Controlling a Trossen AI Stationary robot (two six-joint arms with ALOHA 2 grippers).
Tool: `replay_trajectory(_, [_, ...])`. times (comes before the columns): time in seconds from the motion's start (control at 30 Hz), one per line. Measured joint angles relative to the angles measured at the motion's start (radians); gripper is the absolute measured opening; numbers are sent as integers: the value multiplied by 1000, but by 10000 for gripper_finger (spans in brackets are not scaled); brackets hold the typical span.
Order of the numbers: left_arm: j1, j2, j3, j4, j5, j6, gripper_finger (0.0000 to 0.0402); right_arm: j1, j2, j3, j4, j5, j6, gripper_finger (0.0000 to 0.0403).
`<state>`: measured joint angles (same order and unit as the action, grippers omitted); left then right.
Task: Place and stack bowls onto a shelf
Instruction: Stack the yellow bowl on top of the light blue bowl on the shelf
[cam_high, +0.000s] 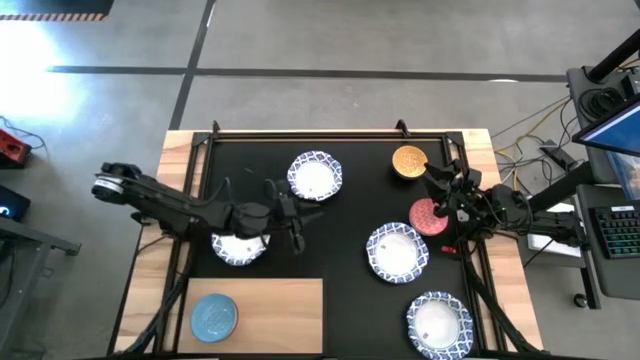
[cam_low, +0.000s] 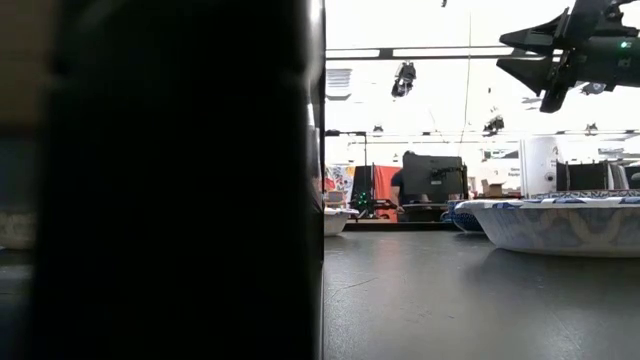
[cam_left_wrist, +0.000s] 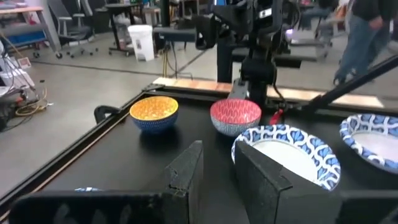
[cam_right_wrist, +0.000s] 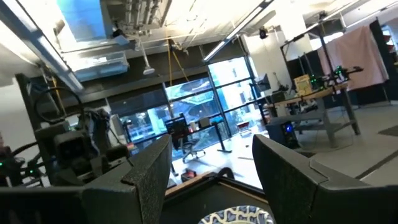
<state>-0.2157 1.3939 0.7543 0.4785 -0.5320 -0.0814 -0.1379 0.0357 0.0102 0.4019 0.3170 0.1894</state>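
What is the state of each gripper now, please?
Left gripper: open, holding nothing.
Right gripper: open, holding nothing, raised above the black mat.

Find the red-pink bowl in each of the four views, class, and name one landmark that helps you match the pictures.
High view: red-pink bowl, right of centre on the black mat, beside the right gripper.
Low view: not identifiable.
Left wrist view: upper middle, next to the golden yellow bowl.
Right wrist view: not in it.
Shared landmark: the golden yellow bowl, its neighbour in both views.
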Motion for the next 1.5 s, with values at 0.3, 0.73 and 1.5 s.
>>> replay_trajectory(0.3, [0,61,0,116,2,42,76,0,-1,0,0,2,-14,212])
replay_trajectory(0.73, [56,76,-11,114,48,-2,76,-1,-1,0,-2,130,134,212])
replay_trajectory(1.5, [62,71,-15,113,72,19,76,0,10,4,40,-28,272,212])
